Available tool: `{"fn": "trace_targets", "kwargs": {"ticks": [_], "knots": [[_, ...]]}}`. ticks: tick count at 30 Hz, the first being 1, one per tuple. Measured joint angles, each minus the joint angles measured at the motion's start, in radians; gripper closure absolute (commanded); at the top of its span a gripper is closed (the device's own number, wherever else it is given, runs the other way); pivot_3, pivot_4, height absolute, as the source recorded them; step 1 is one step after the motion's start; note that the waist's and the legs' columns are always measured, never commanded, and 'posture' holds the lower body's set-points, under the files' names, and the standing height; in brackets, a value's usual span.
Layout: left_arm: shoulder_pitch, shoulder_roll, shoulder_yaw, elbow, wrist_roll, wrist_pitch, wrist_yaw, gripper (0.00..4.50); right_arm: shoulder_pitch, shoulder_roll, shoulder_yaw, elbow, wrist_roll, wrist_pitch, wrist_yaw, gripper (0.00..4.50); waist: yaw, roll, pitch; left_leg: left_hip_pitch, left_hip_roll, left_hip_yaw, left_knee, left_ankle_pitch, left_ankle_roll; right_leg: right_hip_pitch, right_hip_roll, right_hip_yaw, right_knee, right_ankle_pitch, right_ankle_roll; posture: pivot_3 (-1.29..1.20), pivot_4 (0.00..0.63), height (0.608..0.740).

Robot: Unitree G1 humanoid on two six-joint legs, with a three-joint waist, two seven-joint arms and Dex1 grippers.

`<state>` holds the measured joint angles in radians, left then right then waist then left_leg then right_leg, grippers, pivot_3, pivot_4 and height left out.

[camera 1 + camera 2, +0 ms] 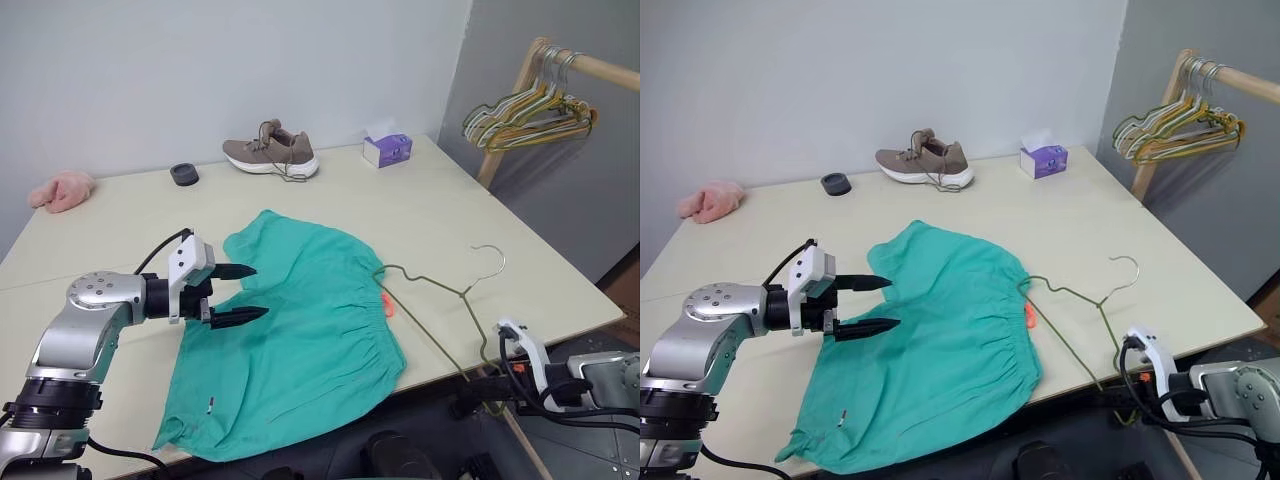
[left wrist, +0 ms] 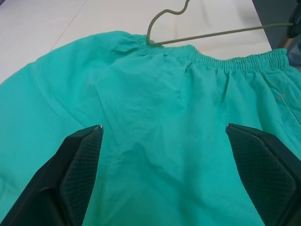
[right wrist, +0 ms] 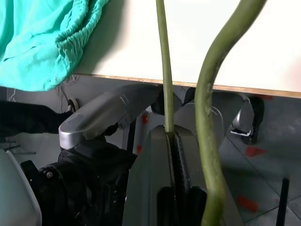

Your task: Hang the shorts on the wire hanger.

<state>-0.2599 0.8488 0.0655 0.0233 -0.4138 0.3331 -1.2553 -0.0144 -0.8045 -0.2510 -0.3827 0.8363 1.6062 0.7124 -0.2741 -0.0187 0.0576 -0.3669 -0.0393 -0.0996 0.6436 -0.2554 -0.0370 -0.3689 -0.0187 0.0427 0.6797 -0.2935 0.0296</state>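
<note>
Shorts (image 1: 300, 330) are seen in the left eye view spread flat at the near edge of the bench (image 1: 430, 200), one hem hanging over it; nothing is hung yet. The left pincer (image 1: 238, 293) is held spread wide over the fabric, grasping nothing. The wire hanger (image 1: 440, 300) is laid beside the waistband, its lower part past the near edge by the right pincer (image 1: 497, 378).

In the left wrist view, the waistband is touched by the wire at one end.

In the right wrist view, the wire is clamped between clenched black fingers (image 3: 181, 165). Threading the shorts onto it is judged still to be done.
</note>
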Motion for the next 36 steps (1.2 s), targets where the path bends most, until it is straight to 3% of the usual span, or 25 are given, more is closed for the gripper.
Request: {"fn": "trace_targets", "kwargs": {"ticks": [9, 22, 27, 36], "knots": [[0.0, 0.0, 0.0, 0.002, 0.0, 0.0, -0.002, 0.13, 0.046, 0.004, -0.035, -0.002, 0.009, 0.0, -0.023, 4.5, -0.001, 0.0, 0.0, 0.0, 0.0, 0.0, 0.0, 0.0, 0.0, 0.0, 0.0, 0.0, 0.0, 0.0, 0.0, -0.34, 0.0, 0.74], [-0.004, -0.001, -0.001, 0.013, 0.001, 0.0, -0.001, 0.13, -0.01, 0.021, 0.029, -0.006, 0.023, 0.0, -0.038, 4.5, -0.001, 0.0, 0.0, 0.0, 0.0, 0.0, 0.0, 0.0, 0.0, 0.0, 0.0, 0.0, 0.0, 0.0, 0.0, -0.33, 0.0, 0.74], [-0.004, -0.001, -0.001, 0.014, 0.002, 0.0, 0.009, 0.13, -0.018, -0.058, 0.051, -0.014, 0.043, -0.026, 0.008, 4.5, -0.001, 0.0, 0.0, 0.0, 0.0, 0.0, 0.0, 0.0, 0.0, 0.0, 0.0, 0.0, 0.0, 0.0, 0.0, -0.33, 0.0, 0.74], [-0.028, -0.013, 0.0, 0.029, 0.002, -0.002, 0.037, 0.13, -0.153, -0.057, 0.259, 0.047, -0.035, -0.119, -0.002, 4.5, -0.002, 0.0, 0.0, 0.0, 0.0, 0.0, 0.0, 0.0, 0.0, 0.0, 0.0, 0.0, 0.0, 0.0, 0.0, -0.32, 0.0, 0.74]]}}
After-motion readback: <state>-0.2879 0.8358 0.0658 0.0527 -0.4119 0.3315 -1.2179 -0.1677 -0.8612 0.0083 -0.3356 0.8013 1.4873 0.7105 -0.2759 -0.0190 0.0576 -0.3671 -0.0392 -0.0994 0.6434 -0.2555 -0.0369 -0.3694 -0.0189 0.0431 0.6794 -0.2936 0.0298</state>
